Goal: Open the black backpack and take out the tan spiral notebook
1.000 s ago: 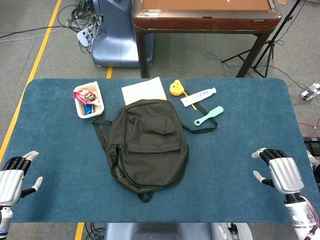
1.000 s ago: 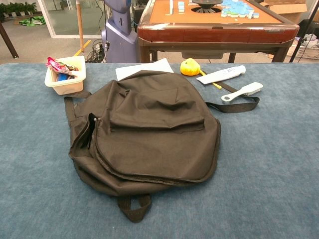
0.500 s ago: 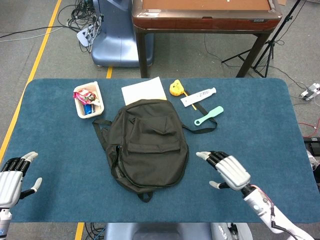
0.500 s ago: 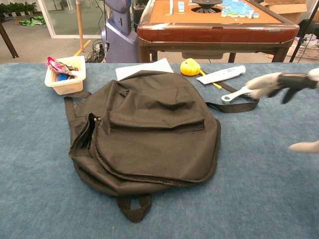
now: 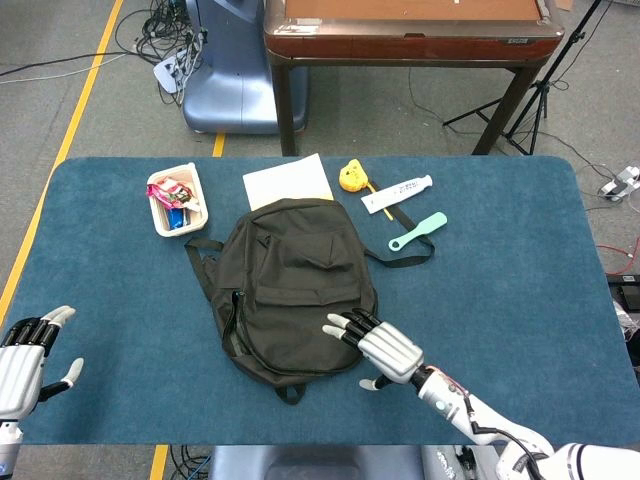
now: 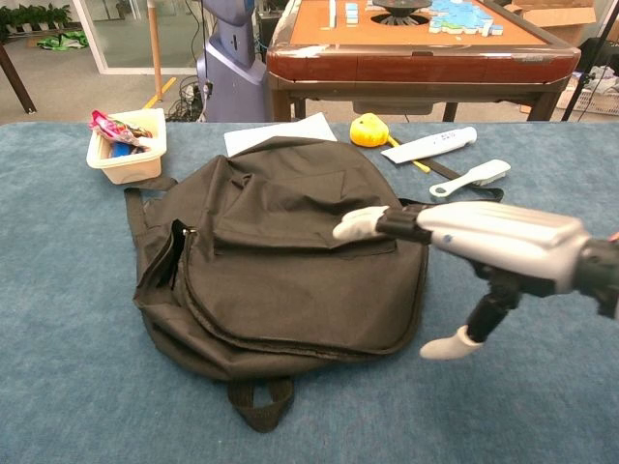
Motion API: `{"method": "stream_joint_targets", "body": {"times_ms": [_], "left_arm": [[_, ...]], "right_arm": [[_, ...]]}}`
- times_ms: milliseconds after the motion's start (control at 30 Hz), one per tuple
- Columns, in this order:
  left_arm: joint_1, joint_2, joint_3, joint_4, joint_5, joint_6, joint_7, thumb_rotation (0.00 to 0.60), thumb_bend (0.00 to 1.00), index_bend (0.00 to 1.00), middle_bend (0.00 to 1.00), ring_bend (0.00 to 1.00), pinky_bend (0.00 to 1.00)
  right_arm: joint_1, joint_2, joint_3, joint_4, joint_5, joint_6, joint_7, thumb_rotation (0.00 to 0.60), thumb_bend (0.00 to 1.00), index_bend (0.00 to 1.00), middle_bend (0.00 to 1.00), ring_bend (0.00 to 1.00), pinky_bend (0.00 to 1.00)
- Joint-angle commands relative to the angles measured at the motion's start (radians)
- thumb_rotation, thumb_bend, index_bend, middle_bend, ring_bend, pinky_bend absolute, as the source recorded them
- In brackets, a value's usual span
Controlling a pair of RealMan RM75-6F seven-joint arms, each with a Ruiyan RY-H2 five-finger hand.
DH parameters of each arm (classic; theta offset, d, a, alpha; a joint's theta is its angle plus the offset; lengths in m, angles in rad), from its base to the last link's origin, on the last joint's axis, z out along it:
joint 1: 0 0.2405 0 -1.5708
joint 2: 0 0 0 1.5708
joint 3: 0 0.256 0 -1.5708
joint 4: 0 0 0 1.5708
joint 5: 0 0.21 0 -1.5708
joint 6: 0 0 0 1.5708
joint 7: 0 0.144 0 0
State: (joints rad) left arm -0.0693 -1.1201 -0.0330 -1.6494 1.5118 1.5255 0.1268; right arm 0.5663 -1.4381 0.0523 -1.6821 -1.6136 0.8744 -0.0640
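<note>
The black backpack lies flat in the middle of the blue table, zipped, handle toward me. No tan spiral notebook shows anywhere. My right hand hovers open over the bag's lower right edge, fingers stretched out toward its front flap, thumb hanging down beside the bag. My left hand stays open at the table's near left edge, far from the bag, and appears only in the head view.
A white sheet pokes out from under the bag's far end. A small tray of snacks sits far left. A yellow tape measure, a white tube and a mint brush lie far right.
My right hand has swept left from the table's right edge to just over the backpack's lower right side. The left hand has barely moved.
</note>
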Motion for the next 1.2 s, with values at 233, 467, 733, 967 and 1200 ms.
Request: {"method": "stream_joint_targets", "body": {"times_ms": [233,467,733,967,1200], "left_arm": [[0.003,0.0,0.003,0.003,0.003,0.0,-0.008,0.6,0.28,0.18,0.19,0.19,0.14],[0.009,0.004,0.004,0.013,0.002,0.003,-0.031,0.6,0.28,0.18,0.19,0.19,0.14],[0.009,0.004,0.006,0.022,0.004,0.0,-0.05,0.6,0.28,0.18,0.19,0.2,0.14],[0.01,0.004,0.006,0.022,0.01,0.003,-0.057,0.6,0.28,0.18,0.19,0.2,0.14],[0.009,0.003,0.005,0.022,0.008,-0.001,-0.059,0.6,0.28,0.18,0.19,0.2,0.14]], "right_arm": [[0.07,-0.172,0.023,0.122,0.063,-0.041,-0.118,0.6,0.06,0.0,0.0,0.0,0.01],[0.095,-0.275,0.038,0.198,0.099,-0.028,-0.157,0.6,0.06,0.0,0.0,0.0,0.0],[0.114,-0.349,0.033,0.274,0.116,-0.018,-0.162,0.6,0.06,0.0,0.0,0.0,0.0],[0.119,-0.354,0.03,0.29,0.131,-0.007,-0.159,0.6,0.06,0.0,0.0,0.0,0.0],[0.12,-0.324,0.046,0.273,0.165,0.008,-0.167,0.6,0.06,0.0,0.0,0.0,0.0]]}}
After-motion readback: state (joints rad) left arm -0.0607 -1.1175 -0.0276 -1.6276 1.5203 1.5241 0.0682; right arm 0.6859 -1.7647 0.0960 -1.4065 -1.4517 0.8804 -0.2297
